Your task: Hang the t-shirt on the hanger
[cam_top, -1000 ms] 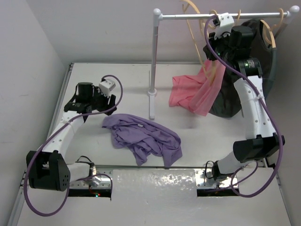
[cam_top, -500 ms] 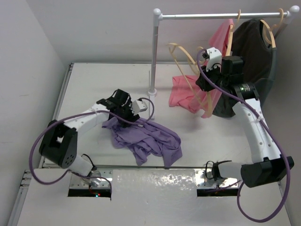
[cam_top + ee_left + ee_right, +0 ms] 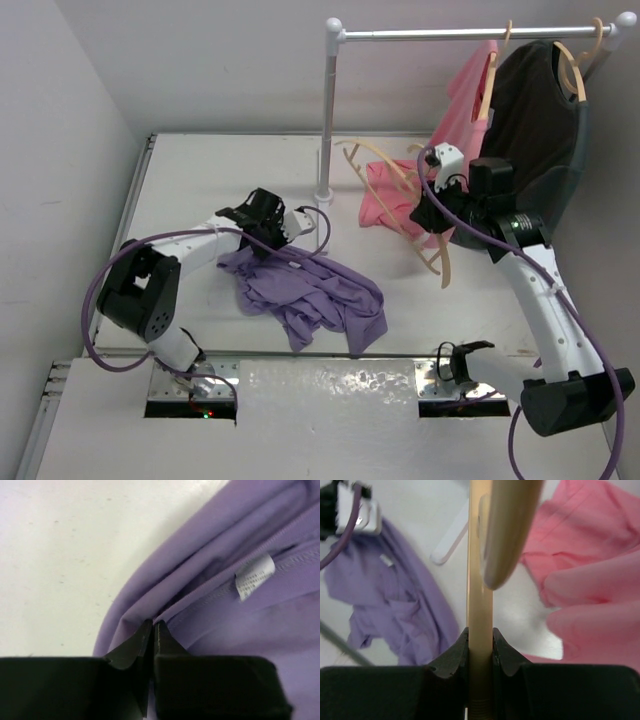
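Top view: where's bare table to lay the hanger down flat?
Two bare patches of table: the far-left corner, left of the rack pole; and near-right, between the t-shirt and the right arm. Crowded under the rail: pink garment, dark shirt, hanger.

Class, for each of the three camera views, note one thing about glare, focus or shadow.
Top view: glare whitens the shiny panel at the near edge. Left wrist view: the fingers are black, detailless shapes, while the label on the t-shirt is fairly sharp. Right wrist view: the hanger, close to the lens, is blurred with a bright sheen; the pink garment is soft.
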You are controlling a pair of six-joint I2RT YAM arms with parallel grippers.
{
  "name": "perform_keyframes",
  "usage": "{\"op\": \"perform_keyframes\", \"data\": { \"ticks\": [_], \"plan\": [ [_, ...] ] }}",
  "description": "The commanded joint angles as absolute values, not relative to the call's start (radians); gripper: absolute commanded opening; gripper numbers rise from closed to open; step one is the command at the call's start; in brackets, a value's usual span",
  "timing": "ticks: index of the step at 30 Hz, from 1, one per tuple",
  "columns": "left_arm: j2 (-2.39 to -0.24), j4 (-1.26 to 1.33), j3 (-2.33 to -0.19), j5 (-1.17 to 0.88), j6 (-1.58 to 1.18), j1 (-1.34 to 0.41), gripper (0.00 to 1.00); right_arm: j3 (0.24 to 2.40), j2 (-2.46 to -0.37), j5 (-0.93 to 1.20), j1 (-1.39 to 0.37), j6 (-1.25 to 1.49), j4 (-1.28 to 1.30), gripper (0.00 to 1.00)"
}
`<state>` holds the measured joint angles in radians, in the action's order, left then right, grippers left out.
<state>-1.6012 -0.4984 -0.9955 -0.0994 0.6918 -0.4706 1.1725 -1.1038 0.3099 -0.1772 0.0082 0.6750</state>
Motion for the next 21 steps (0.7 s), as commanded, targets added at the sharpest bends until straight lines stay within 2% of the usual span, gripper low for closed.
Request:
{"op": "perform_keyframes", "data": {
  "ticks": [1,7,13,21],
  "plan": [
    [-1.568,-0.434,-1.043,-0.023,0.650,-0.472,0.00,1.125,-1.055,0.435,-0.204,0.006,0.660,0.00],
    [-1.562,-0.437,-1.121,0.034,0.566,-0.442,0.00,1.037,-1.049,0.433,-0.297,0.009,0.718,0.00],
    [-1.626,-0.476,-1.248,-0.018,0.500,-0.361,0.00,1.006,-1.032,0.511,-0.336,0.009,0.767,0.00],
    [-1.635,-0.483,-1.279,-0.071,0.482,-0.357,0.00,0.928,-1.023,0.585,-0.389,0.090,0.681,0.00]
  ]
}}
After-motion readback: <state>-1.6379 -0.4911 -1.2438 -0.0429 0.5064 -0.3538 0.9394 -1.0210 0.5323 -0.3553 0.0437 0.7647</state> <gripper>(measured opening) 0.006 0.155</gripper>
